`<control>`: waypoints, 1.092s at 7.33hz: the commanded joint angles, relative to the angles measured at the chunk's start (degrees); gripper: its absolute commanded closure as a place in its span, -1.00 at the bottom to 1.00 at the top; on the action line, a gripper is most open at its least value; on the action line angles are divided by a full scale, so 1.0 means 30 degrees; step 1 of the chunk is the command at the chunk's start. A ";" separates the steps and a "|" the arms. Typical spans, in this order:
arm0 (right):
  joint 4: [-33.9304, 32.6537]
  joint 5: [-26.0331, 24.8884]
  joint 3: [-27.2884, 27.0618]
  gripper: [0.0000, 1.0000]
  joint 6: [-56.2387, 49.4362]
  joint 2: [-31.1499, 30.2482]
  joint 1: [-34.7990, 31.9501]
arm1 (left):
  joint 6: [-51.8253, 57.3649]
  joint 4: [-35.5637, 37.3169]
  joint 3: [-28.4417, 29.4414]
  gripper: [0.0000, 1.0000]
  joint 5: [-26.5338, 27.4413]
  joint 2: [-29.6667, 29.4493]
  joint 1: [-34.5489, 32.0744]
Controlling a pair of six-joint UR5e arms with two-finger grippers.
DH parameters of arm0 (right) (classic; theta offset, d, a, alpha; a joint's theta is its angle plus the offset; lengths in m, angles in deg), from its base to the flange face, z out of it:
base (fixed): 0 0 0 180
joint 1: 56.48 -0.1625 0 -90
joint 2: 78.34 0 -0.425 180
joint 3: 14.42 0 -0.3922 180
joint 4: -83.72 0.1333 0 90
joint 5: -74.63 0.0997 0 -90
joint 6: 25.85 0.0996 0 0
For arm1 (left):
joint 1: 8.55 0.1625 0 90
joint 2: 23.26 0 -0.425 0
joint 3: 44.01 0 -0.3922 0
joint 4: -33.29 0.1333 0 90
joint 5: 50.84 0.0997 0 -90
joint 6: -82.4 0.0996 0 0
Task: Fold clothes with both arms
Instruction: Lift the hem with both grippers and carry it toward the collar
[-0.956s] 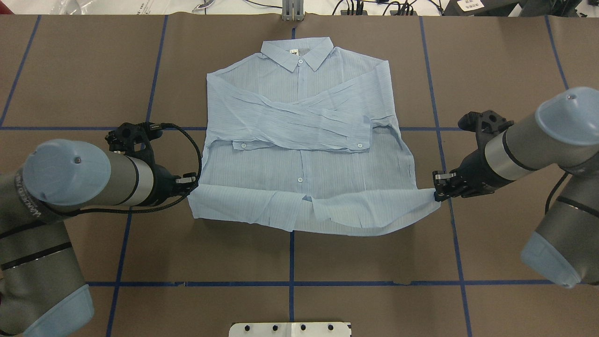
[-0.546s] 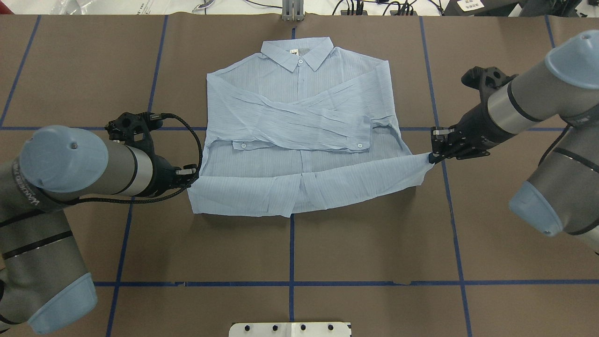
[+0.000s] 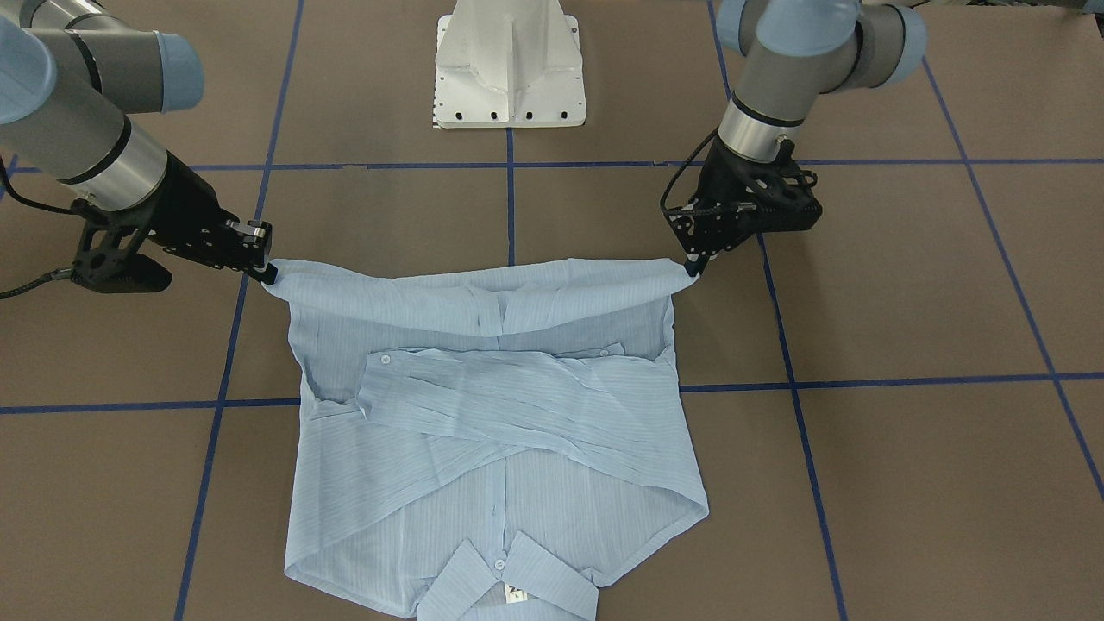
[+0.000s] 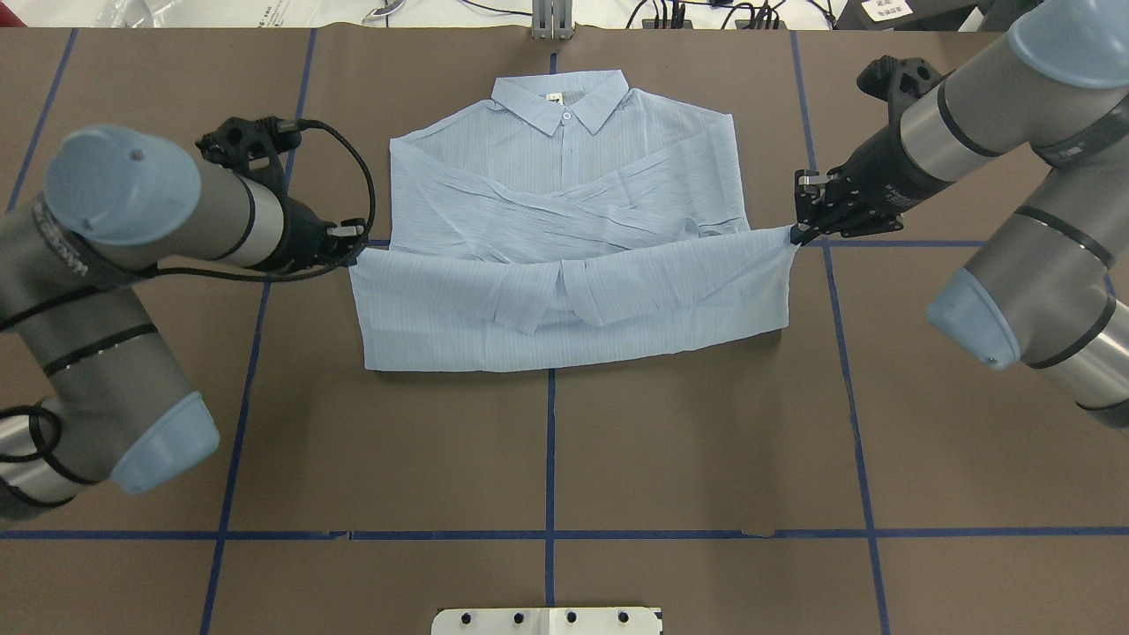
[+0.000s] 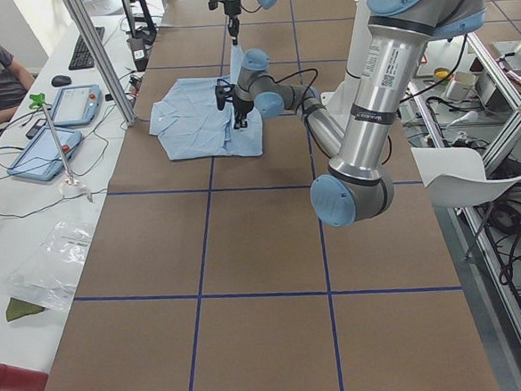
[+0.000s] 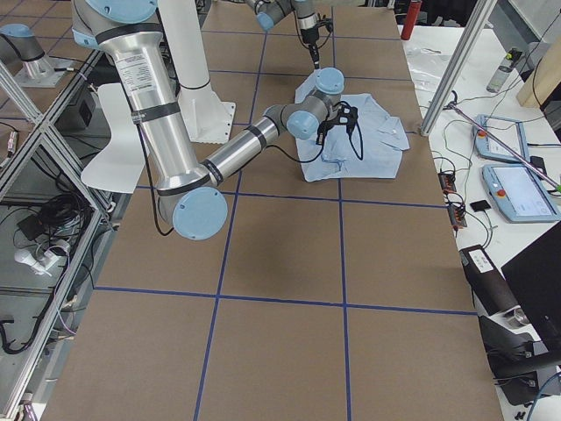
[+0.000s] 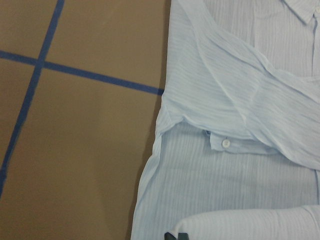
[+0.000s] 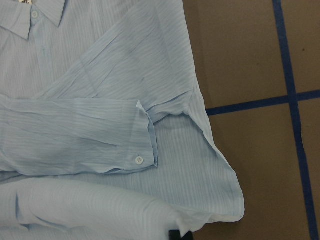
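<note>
On the brown table (image 4: 617,459) marked with a blue tape grid, reaching in low from the left edge with the left arm (image 4: 168,212) and from the right edge with the right arm (image 4: 970,132)

Between them, in the far half of the table and midway between its left and right edges, the light-blue shirt (image 4: 564,176): laid front up, collar (image 4: 562,97) toward the far edge, sleeves (image 3: 517,388) crossed over the chest

Nearer the robot's edge, doubled over the shirt's lower body, the hem band (image 4: 564,304), stretched into a strip running left to right, roughly parallel to the far edge

Pinched at that strip's left corner by the left gripper (image 4: 357,251) and at its right corner by the right gripper (image 4: 798,234), jaws closed on the cloth at both ends, corners raised well above the layers below

Seen from the right wrist, a small white cuff button (image 8: 138,159) just beyond the raised fold

Probably mid-fold, bottom half going up over the sleeves. Straight ahead of both grippers toward the far edge: the collar, well apart from the held hem. Neither arm nearer than the other in any useful sense, each on its own corner; right corner slightly further toward the far edge, so likely worth evening out for a square landing
</note>
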 commanded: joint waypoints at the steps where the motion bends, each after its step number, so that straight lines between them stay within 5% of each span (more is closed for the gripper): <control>1: 0.0043 0.0021 0.1368 1.00 -0.0019 0.1054 -0.1140 | 0.1596 -0.1194 0.2069 1.00 -0.1826 -0.0965 -0.2569; 3: 0.0101 0.0108 0.4233 1.00 -0.0018 0.3336 -0.1582 | 0.1603 -0.1833 0.5133 1.00 -0.2273 -0.3448 -0.2960; 5: 0.0247 0.0109 0.6696 1.00 -0.0105 0.5068 -0.1731 | 0.1543 -0.5687 0.8624 1.00 -0.2244 -0.3814 -0.2960; 8: 0.0307 -0.0007 1.0008 1.00 -0.0574 0.7120 -0.1965 | 0.1689 -0.7493 1.0542 1.00 -0.2214 -0.3872 -0.3398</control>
